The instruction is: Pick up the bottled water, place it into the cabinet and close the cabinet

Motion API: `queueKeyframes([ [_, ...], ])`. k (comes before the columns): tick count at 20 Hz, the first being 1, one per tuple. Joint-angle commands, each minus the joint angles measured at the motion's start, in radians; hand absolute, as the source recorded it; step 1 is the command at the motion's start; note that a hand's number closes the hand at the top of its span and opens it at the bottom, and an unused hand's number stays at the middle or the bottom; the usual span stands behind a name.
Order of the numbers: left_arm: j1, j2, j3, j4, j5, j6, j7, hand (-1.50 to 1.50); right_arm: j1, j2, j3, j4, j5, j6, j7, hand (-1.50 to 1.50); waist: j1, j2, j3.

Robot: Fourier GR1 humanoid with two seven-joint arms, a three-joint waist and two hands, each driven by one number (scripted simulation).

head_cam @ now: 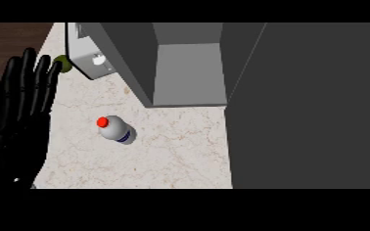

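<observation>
Your left hand (25, 107) rests at view's left edge, fingers straight, pointing up, close together, holding nothing. Right hand: you see none. Bottle (115, 129) stands on counter (173, 156), well right of hand, apart from it; red cap toward upper left, long axis tipping lower right in view. Open cabinet (188, 73) beyond bottle, door (303, 107) at right.

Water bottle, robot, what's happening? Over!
Left hand open, resting at left edge. Right hand not in view. Bottled water untouched on counter. Cabinet open, path clear.
</observation>
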Motion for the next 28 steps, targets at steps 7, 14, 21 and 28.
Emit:
queueKeyframes([
  [7,0.134,-0.081,-0.174,0.101,0.172,-0.052,0.153,-1.5,0.127,0.079,0.122,-0.043,-0.17,0.079,0.097,-1.5,0.014,-0.005,-0.011],
  [14,0.234,-0.084,-0.212,-0.027,0.258,-0.005,0.309,-1.5,0.333,0.037,0.123,-0.143,-0.337,0.172,0.157,-1.5,0.014,-0.026,-0.011],
  [21,0.317,-0.005,-0.108,-0.059,0.363,-0.113,0.275,-1.5,0.378,0.017,0.081,-0.196,-0.385,0.194,0.194,-1.5,0.02,-0.024,-0.012],
  [28,0.43,0.004,-0.094,-0.103,0.356,-0.141,0.227,-1.5,0.494,0.038,0.122,-0.218,-0.352,0.252,0.11,-1.5,0.02,-0.024,-0.012],
])
